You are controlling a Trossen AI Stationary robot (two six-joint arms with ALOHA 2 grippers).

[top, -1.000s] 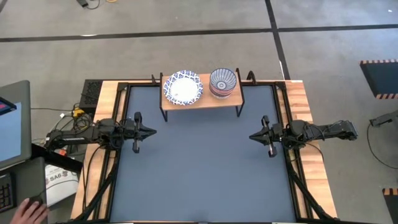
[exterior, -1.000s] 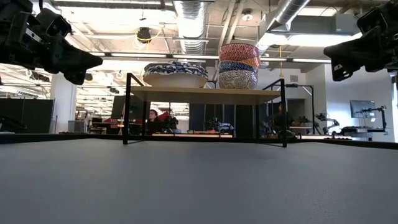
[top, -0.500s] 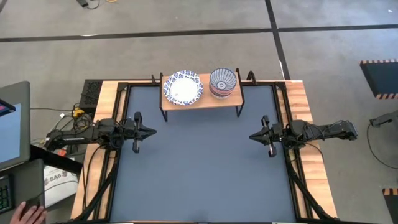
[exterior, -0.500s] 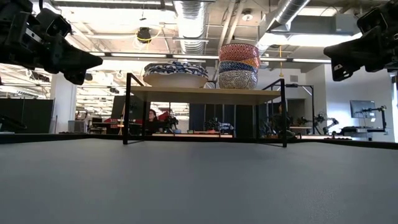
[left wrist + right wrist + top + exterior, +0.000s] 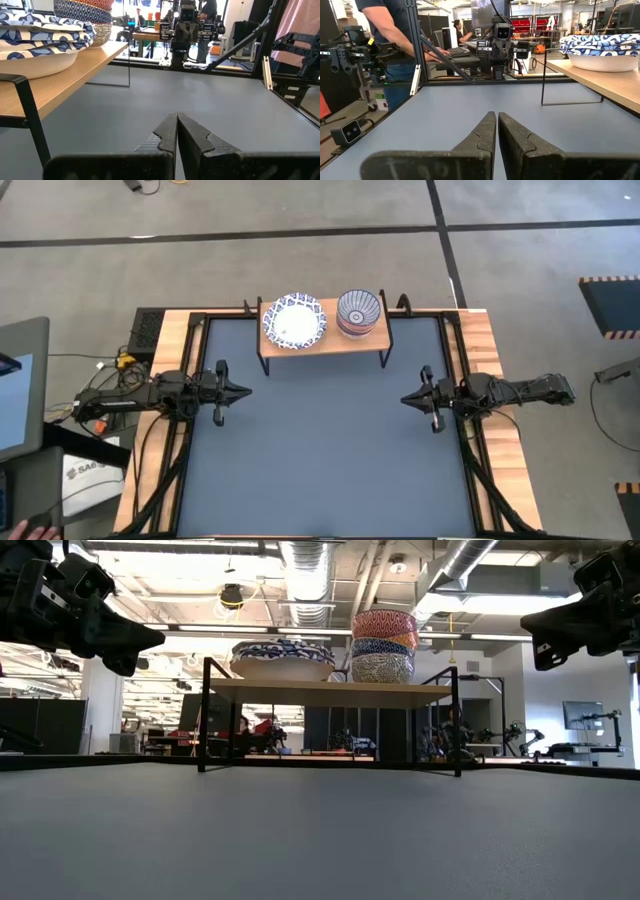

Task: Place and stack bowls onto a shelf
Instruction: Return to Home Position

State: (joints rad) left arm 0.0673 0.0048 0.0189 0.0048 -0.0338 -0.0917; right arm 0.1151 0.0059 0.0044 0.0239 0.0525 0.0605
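The shelf (image 5: 325, 340), a low rack with a wooden top and black legs, stands at the table's far edge. On its left part sits a stack of wide blue-and-white bowls (image 5: 294, 320) (image 5: 282, 659). On its right part sits a stack of smaller bowls (image 5: 358, 312) (image 5: 383, 645), the striped one uppermost. My left gripper (image 5: 243, 391) (image 5: 177, 131) hovers shut at the table's left edge. My right gripper (image 5: 405, 400) (image 5: 497, 131) hovers shut at the right edge. Both point toward the table's middle and hold nothing.
The dark tabletop (image 5: 330, 460) lies bare between the arms. Black frame rails (image 5: 190, 430) run along the wooden side strips. A person's hand (image 5: 35, 530) shows at a desk left of the table; a person (image 5: 390, 35) stands beyond the left edge.
Neither arm nor any bowl has moved. The hand at the desk on the left has drawn back toward the picture's lower corner.
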